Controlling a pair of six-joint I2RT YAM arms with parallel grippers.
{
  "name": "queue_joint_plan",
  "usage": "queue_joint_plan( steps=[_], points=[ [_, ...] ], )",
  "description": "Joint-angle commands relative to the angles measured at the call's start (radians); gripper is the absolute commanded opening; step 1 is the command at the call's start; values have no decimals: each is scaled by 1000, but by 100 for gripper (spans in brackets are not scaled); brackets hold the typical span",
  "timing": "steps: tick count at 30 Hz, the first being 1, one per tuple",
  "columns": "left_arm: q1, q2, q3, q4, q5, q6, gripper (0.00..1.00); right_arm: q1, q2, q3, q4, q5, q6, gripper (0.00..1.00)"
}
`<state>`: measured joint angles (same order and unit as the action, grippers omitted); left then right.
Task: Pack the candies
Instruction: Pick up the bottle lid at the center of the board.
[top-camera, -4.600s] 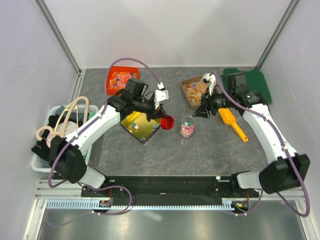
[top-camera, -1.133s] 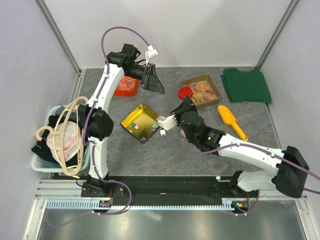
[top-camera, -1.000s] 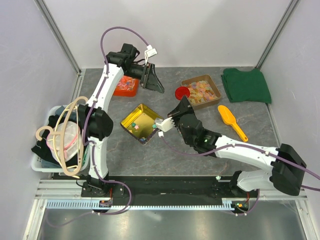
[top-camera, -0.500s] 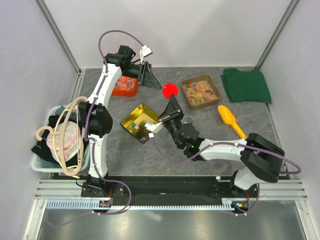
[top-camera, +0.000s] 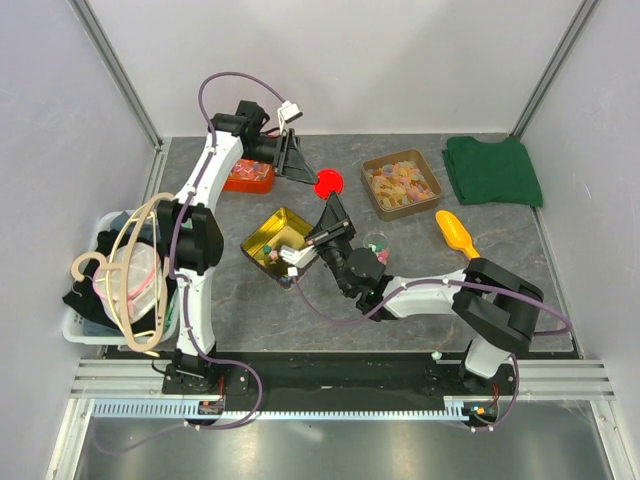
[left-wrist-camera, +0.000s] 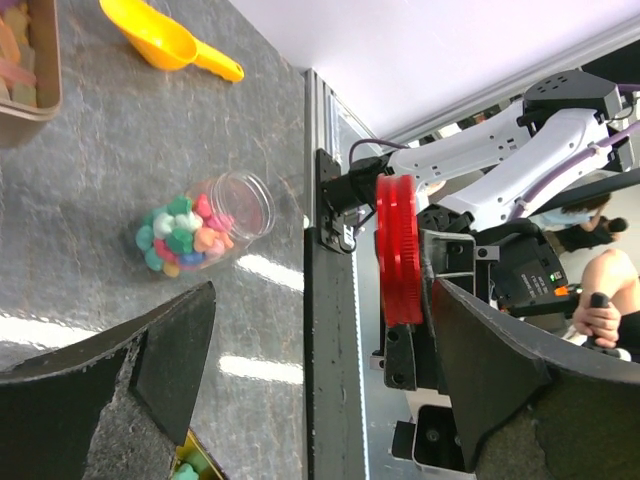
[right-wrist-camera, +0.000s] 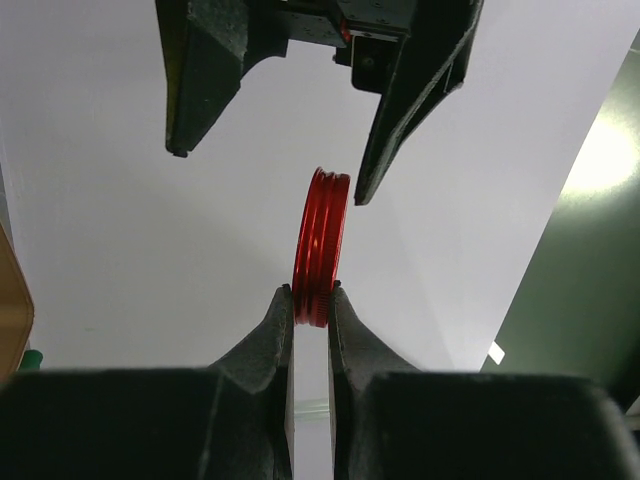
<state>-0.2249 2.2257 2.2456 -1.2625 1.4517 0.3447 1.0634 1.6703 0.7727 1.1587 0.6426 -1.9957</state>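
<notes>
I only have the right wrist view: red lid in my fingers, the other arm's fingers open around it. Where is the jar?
Observer: The jar stands on the table just right of the right gripper, mouth uncovered.
Operator: Anything in it?
Observer: Yes, it is part-filled with mixed-colour candies.
Operator: Is the lid over it?
Observer: No, from above the red lid is farther back and left of the jar.
</notes>
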Motion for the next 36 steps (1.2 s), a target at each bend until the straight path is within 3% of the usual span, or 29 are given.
queue_joint_plan(
  steps=[1,8,20,21,23,24,25,32,36],
  points=[
    [1,-81,-29,6,159,4,92,9,38,56,70,2,-190,3],
    [-2,-109,-47,6,173,4,87,7,108,100,70,17,-181,3],
    [-16,-166,-122,6,174,22,67,7,169,180,58,32,-179,4],
    [-17,-172,-124,6,174,25,60,9,172,180,59,34,-181,4],
    [-22,-178,-132,5,174,27,54,9,181,186,62,37,-183,4],
    [-22,-185,-132,6,173,30,43,7,186,188,64,42,-183,4],
    [-24,-189,-138,6,170,33,40,7,186,189,64,43,-181,4],
    [-24,-202,-150,6,156,43,35,7,186,180,53,58,-175,4],
    [-22,-201,-144,5,159,43,45,9,180,171,50,65,-166,4]
  ],
)
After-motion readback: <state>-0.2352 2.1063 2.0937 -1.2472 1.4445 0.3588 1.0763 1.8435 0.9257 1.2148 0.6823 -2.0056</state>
